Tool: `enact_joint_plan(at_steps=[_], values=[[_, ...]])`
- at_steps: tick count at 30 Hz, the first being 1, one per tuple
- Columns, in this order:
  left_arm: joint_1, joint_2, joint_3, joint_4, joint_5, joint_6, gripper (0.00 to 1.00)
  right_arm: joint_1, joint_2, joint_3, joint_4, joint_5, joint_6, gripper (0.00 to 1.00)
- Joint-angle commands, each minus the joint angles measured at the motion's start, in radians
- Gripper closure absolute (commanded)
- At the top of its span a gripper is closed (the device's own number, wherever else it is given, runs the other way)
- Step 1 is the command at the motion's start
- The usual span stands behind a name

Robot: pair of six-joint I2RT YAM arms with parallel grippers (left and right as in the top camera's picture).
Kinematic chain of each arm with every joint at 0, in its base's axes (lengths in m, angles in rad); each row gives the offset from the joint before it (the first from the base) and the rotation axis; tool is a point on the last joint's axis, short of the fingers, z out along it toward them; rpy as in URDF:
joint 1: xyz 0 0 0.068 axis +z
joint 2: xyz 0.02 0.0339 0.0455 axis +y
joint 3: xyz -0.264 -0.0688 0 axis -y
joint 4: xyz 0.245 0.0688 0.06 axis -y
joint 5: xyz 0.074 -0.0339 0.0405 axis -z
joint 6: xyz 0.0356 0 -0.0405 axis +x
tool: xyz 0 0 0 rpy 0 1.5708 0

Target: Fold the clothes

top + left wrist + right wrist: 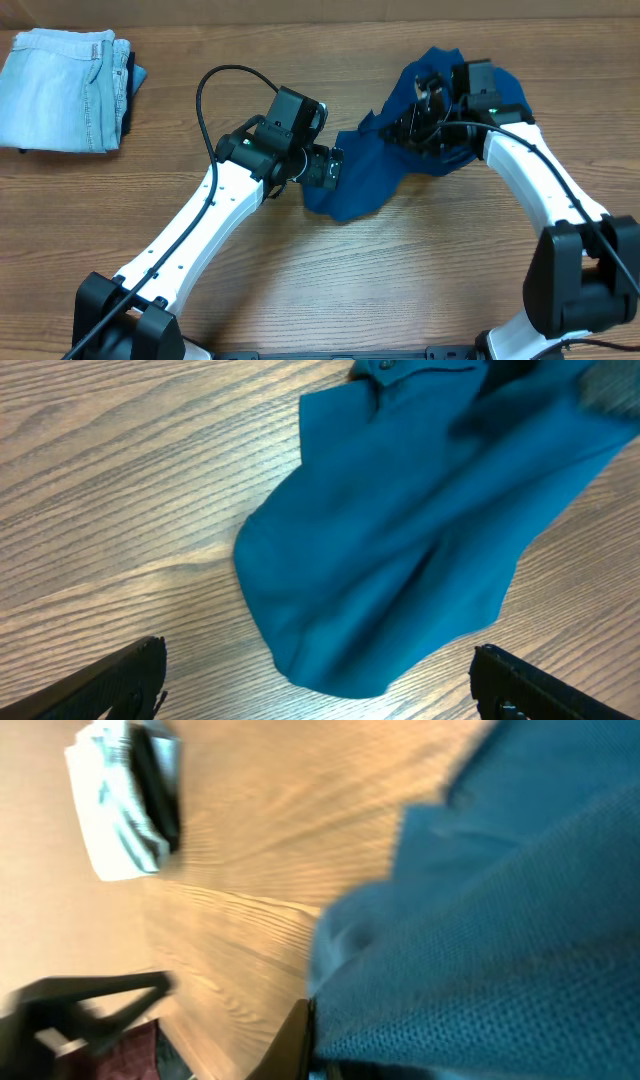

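Observation:
The clothes, a deep teal polo shirt, lie crumpled right of the table's middle, with one end bunched up around my right gripper. That gripper is shut on the shirt's knit fabric, which drapes over the jaws and hides all but one finger. My left gripper stands wide open at the shirt's lower left edge. In the left wrist view a rounded fold of the shirt reaches between the open fingertips, and the collar's button shows at the top.
Folded pale denim jeans lie at the far left corner of the wooden table, and appear blurred in the right wrist view. Bare tabletop stretches in front of the shirt.

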Motion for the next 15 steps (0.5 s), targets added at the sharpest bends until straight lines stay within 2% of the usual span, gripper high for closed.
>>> enact_joint_plan(at_steps=[1,5,11,13,14,15], values=[[-0.007,0.005,0.023,0.007,0.014,0.023,0.00,0.002,-0.041,0.040,0.026,-0.072,0.008,0.96],[-0.007,0.005,0.023,0.007,0.014,0.023,0.00,0.002,-0.041,0.040,0.167,-0.073,0.075,0.96],[-0.007,0.005,0.023,0.006,0.014,0.023,0.00,0.002,-0.041,0.040,0.484,-0.072,0.299,0.96],[-0.007,0.005,0.023,0.007,0.014,0.023,0.00,0.003,-0.041,0.040,0.532,-0.068,0.329,0.89],[-0.007,0.005,0.023,0.007,0.014,0.023,0.00,0.007,-0.041,0.040,0.536,-0.065,0.328,0.78],[-0.007,0.005,0.023,0.007,0.014,0.023,0.00,0.011,-0.041,0.040,0.521,-0.065,0.324,0.73]])
